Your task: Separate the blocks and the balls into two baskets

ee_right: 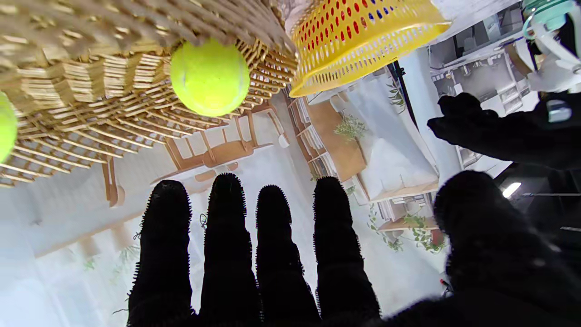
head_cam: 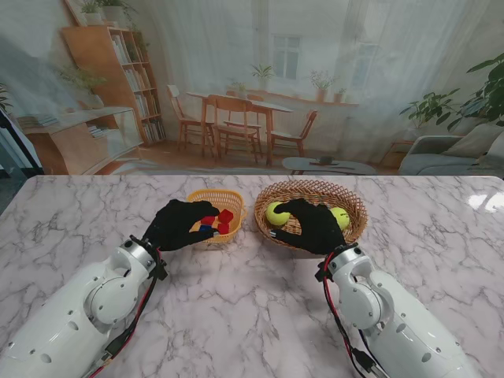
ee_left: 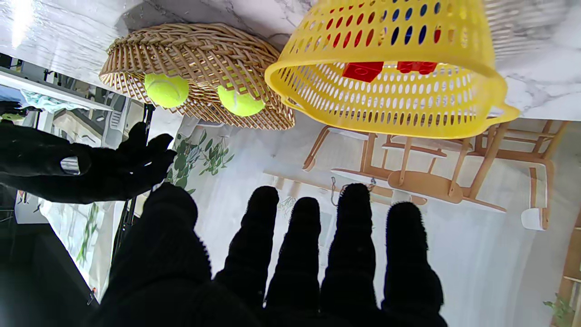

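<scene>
- The plastic basket (head_cam: 236, 200) is sitting left of, just beside, the wicker basket (head_cam: 354, 206).
- Blocks (head_cam: 224, 221) are lying in the former, balls (head_cam: 276, 213) in the latter.

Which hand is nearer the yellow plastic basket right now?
Left. The left hand is over the near rim of the yellow plastic basket, fingers spread and empty. The right hand is over the wicker basket beside it, also open.

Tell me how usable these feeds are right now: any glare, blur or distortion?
Stand view: sharp, with window glare on the table at far right. Left wrist view: wide-angle bend, yellow basket crisp, left hand a featureless black mass. Right wrist view: tennis ball sharp, right hand likewise detail-free.
</scene>
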### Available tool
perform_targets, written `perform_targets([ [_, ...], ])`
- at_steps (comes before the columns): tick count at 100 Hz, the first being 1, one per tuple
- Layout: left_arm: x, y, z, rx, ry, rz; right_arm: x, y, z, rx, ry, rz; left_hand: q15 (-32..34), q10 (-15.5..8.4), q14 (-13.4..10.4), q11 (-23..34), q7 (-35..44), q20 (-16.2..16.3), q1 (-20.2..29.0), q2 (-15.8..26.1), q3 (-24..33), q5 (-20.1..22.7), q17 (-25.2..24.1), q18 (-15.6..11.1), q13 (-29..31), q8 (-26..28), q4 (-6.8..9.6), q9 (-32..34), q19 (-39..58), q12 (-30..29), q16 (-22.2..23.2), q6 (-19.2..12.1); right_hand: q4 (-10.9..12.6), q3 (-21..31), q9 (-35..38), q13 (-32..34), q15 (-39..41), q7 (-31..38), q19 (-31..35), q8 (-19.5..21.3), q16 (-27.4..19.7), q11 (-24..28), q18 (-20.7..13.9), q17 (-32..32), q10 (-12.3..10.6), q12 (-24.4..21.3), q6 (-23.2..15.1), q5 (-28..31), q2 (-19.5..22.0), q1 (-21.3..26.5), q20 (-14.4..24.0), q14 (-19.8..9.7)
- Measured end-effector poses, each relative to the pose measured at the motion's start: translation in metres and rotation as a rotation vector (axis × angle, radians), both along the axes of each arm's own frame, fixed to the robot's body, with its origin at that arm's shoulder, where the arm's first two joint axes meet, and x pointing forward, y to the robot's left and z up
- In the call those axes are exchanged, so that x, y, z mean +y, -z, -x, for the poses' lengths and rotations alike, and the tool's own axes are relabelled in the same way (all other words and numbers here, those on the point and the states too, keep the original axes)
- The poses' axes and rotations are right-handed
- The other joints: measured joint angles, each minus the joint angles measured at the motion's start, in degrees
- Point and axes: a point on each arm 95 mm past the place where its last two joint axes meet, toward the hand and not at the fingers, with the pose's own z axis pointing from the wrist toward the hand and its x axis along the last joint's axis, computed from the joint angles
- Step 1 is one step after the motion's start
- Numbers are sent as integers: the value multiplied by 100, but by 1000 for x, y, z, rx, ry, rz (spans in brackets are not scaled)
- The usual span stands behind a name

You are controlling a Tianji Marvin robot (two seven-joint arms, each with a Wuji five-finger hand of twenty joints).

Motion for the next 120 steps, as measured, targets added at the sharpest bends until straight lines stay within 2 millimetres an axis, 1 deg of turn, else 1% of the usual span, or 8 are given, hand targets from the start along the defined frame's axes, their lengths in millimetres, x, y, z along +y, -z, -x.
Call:
perform_targets([
  [13,-2,3,-3,13,0,-4,-2,9,1,16,13,-8,0,0,0,0,-1,0,0,0,0,0,0,0,0,0,0,0,0,0,0,0,1,0,0,55,1,0,0,51,2,0,4,2,-2,-2,0,0,0,0,0,32],
  [40,-5,8,-15,30,-7,-30,-9,14,-4,26,5,-14,0,0,0,0,-1,0,0,0,0,0,0,0,0,0,0,0,0,0,0,0,2,0,71,58,1,6,0,53,2,7,5,2,-63,3,-17,0,0,0,0,28],
  [55,-5,7,-15,29,-2,-34,-9,13,-6,25,-7,-12,0,0,1,0,-1,0,0,0,0,0,0,0,0,0,0,0,0,0,0,0,3,0,76,59,1,6,0,53,2,7,6,2,-71,3,-18,0,0,-4,0,28],
  [79,-4,3,-12,18,21,0,-8,0,0,-27,-50,-42,0,0,7,0,-22,0,0,0,0,-2,0,0,0,-3,0,0,0,0,0,0,37,0,149,126,7,68,0,53,3,14,7,124,-73,7,-20,0,0,-4,0,25],
  [89,-3,-2,-7,7,30,33,-4,-5,2,-34,-64,-46,-7,1,27,-1,-103,0,0,0,0,-155,0,0,0,-41,0,0,-74,-6,-57,0,37,0,218,195,7,68,2,53,4,15,7,236,-73,7,-20,0,0,-6,-30,25],
  [96,-3,-5,-2,-4,45,51,-2,-6,3,-30,-77,-46,-72,4,36,-136,-216,-51,0,0,0,-241,24,0,0,-133,0,-8,-149,-138,-136,16,37,0,217,197,7,68,2,53,4,12,8,296,-73,5,-20,0,0,-7,-82,25],
  [102,-5,-7,2,-8,57,70,0,-6,3,-22,-86,-49,-77,7,38,-205,-290,-66,0,1,0,-318,52,-70,0,-159,0,-78,-207,-207,-162,24,37,0,217,197,7,68,2,53,4,11,8,301,-72,5,-20,0,0,-7,-90,25],
  [120,-8,-9,6,-22,73,98,3,-5,5,-14,-94,-53,-77,7,38,-206,-319,-95,0,2,0,-306,55,-70,0,-220,0,-79,-207,-218,-196,30,37,0,218,197,7,68,2,53,4,10,8,302,-73,-47,-20,0,0,-7,-148,25],
])
